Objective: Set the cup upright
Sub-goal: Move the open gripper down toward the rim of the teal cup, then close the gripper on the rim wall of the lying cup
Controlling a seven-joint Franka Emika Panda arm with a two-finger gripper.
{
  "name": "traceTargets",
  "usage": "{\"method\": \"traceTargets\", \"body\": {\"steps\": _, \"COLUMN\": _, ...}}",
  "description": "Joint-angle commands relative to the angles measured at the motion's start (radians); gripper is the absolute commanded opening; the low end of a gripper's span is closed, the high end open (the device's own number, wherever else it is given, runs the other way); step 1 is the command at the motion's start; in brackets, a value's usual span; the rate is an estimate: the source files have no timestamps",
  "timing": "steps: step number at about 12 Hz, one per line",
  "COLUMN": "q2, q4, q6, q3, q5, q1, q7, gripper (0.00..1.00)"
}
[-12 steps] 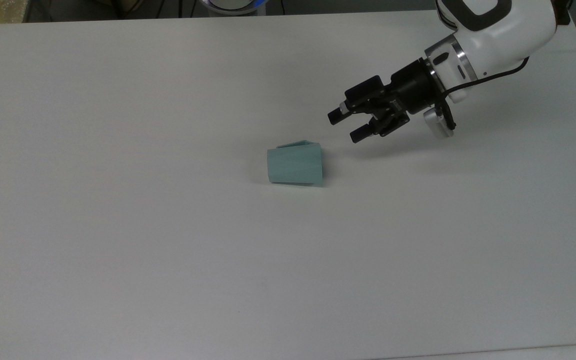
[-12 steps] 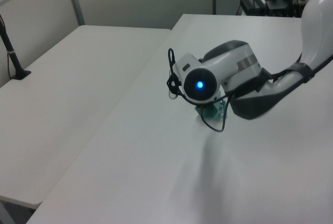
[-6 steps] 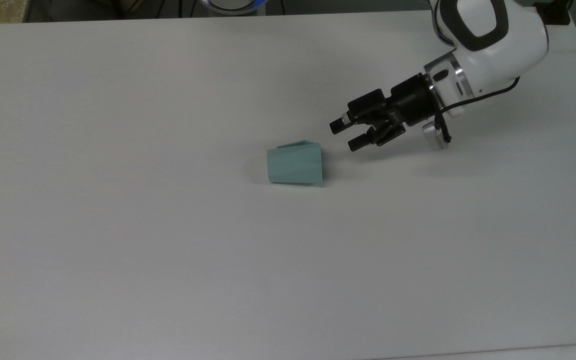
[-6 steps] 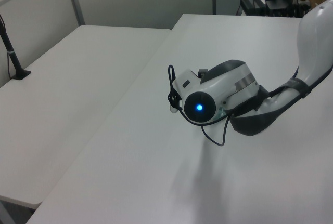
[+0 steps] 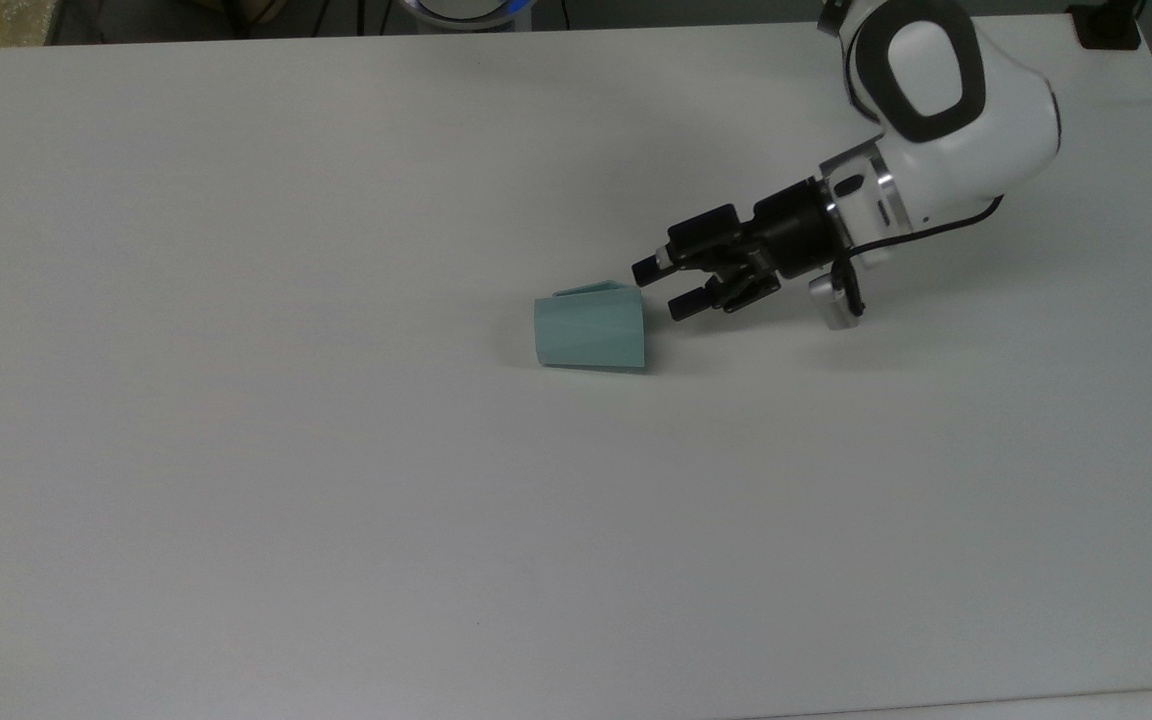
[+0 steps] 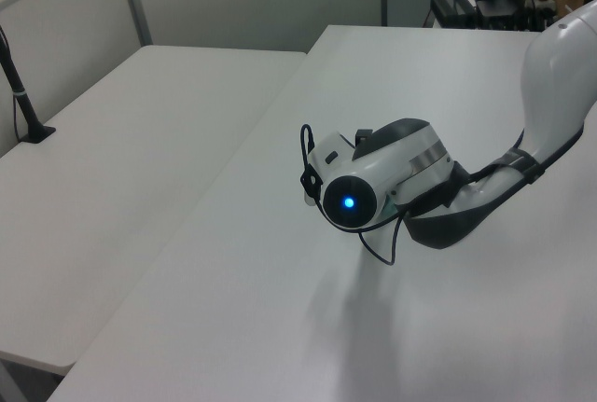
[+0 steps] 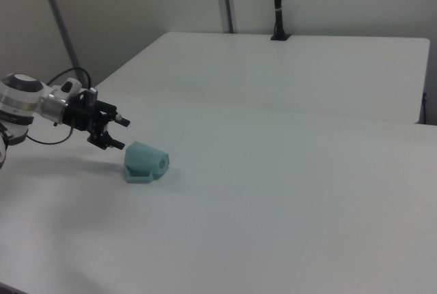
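Arm shell [image 5: 946, 110]: was glossy white, rounded, with a dark grey oval panel.
Wrist: carried a silver ring ahead of a black cylinder.
Hand [image 5: 669, 287]: was black, with two short stubby fingers.
Cable [image 5: 921, 232]: was thin, black, looped.
Light [image 6: 348, 203]: glowed blue.
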Motion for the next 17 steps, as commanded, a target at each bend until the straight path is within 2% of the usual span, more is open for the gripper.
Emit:
{"method": "traceTargets", "body": {"steps": 1, "q2": 0.019, "q4": -0.004, "q6": 0.000, "q3": -0.005, "q5": -0.010, "q1": -0.004, "q7": 0.033, "gripper": 1.00}}
{"method": "traceTargets", "body": {"steps": 3, "q2": 0.019, "q4": -0.011, "q6": -0.002, "q3": -0.005, "q5": -0.010, "q1": -0.004, "q7": 0.033, "gripper": 1.00}}
{"method": "traceTargets", "body": {"steps": 6, "q2": 0.025, "q4": -0.031, "q6": -0.003, "q3": -0.007, "q5": -0.010, "q1": -0.019, "q7": 0.034, "gripper": 0.87}}
{"method": "traceTargets", "body": {"steps": 11, "q2": 0.026, "q4": -0.053, "q6": 0.000, "q3": -0.022, "q5": -0.009, "q1": -0.032, "q7": 0.037, "gripper": 0.87}}
{"method": "traceTargets", "body": {"steps": 12, "q2": 0.026, "q4": -0.068, "q6": 0.000, "q3": -0.022, "q5": -0.010, "q1": -0.032, "q7": 0.039, "gripper": 0.75}}
{"method": "traceTargets", "body": {"steps": 13, "q2": 0.026, "q4": -0.077, "q6": 0.000, "q3": -0.022, "q5": -0.010, "q1": -0.032, "q7": 0.036, "gripper": 0.52}}
{"method": "traceTargets", "body": {"steps": 14, "q2": 0.026, "q4": -0.091, "q6": 0.001, "q3": -0.022, "q5": -0.010, "q1": -0.032, "q7": 0.036, "gripper": 0.24}}
{"method": "traceTargets", "body": {"steps": 15, "q2": 0.026, "q4": -0.094, "q6": 0.001, "q3": -0.022, "q5": -0.010, "q1": -0.032, "q7": 0.034, "gripper": 0.07}}
{"method": "traceTargets", "body": {"steps": 16, "q2": 0.026, "q4": -0.097, "q6": 0.004, "q3": -0.022, "q5": -0.010, "q1": -0.032, "q7": 0.031, "gripper": 0.00}}
{"method": "traceTargets", "body": {"steps": 17, "q2": 0.026, "q4": -0.097, "q6": 0.012, "q3": -0.022, "q5": -0.010, "q1": -0.032, "q7": 0.034, "gripper": 0.00}}
